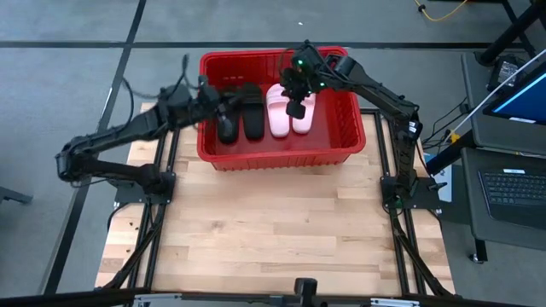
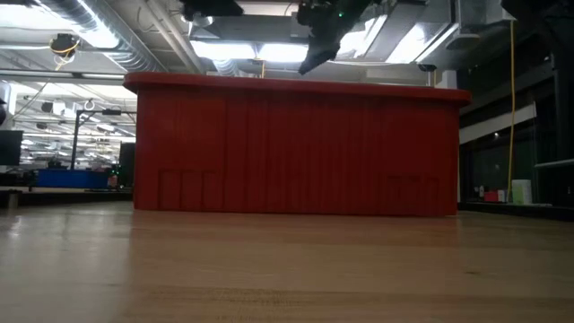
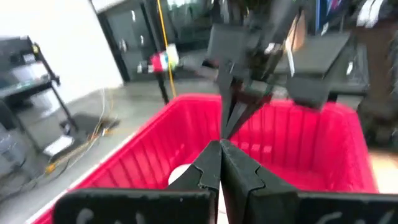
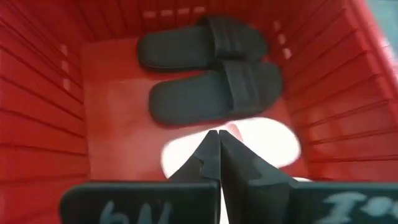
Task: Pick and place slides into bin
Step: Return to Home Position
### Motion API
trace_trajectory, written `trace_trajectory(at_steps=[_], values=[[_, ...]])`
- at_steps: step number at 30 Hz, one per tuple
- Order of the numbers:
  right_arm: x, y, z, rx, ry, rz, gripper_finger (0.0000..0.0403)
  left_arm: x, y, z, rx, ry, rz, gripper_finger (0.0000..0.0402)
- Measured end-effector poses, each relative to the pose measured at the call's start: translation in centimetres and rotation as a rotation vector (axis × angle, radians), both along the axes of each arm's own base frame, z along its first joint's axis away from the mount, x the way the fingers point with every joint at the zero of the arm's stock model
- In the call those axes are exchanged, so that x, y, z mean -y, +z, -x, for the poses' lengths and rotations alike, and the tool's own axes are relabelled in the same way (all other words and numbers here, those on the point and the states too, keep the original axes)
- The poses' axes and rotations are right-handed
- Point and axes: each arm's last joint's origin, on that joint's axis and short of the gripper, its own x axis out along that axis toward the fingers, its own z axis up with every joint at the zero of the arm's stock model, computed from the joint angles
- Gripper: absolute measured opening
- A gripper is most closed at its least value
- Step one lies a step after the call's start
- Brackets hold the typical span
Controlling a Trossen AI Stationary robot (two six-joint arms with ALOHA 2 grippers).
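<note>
The red bin [image 1: 281, 155] stands at the table's far middle. On its floor lie two black slides [image 1: 241, 112], side by side, and to their right two pale pink slides [image 1: 280, 115], soles down. The right wrist view shows the black pair [image 4: 211, 93] and part of a pink slide [image 4: 264, 140]. My right gripper [image 1: 296, 109] is shut and empty above the pink slides; in the low view it [image 2: 312, 59] hangs above the bin's rim. My left gripper [image 1: 220, 104] is shut and empty over the bin's left part, near the black slides; its closed fingers show in its wrist view [image 3: 219, 149].
The bare wooden tabletop [image 1: 273, 230] lies between the bin and the near edge. The arm bases stand at the table's left [image 1: 141, 179] and right [image 1: 401, 183] sides. A laptop [image 1: 512, 188] sits off the table to the right.
</note>
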Motion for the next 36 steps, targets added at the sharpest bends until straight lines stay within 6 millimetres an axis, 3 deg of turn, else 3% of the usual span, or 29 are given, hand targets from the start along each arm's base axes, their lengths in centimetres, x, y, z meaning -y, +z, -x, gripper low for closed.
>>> trace_trajectory(at_steps=[5,14,24,30,36], values=[[-1.0,-0.6,-1.0,0.018,0.004,-0.035,0.0,2.1,-2.9,2.5,0.152,-0.035,-0.045,0.0001],[-5.4,2.6,-3.2,0.279,0.057,-0.015,0.0,4.2,-6.1,8.0,0.269,-0.062,-0.075,0.0001],[-9.8,2.9,-5.0,0.354,0.1,-0.103,0.0,6.6,-10.9,13.1,0.427,-0.131,-0.087,0.0002],[-12.3,1.6,-6.9,0.401,0.135,-0.142,0.0,7.1,-13.3,14.3,0.389,-0.142,0.018,0.0002],[-13.3,-2.1,-9.0,0.474,0.171,-0.167,0.0002,7.1,-13.8,14.0,0.323,-0.179,0.045,0.0001]])
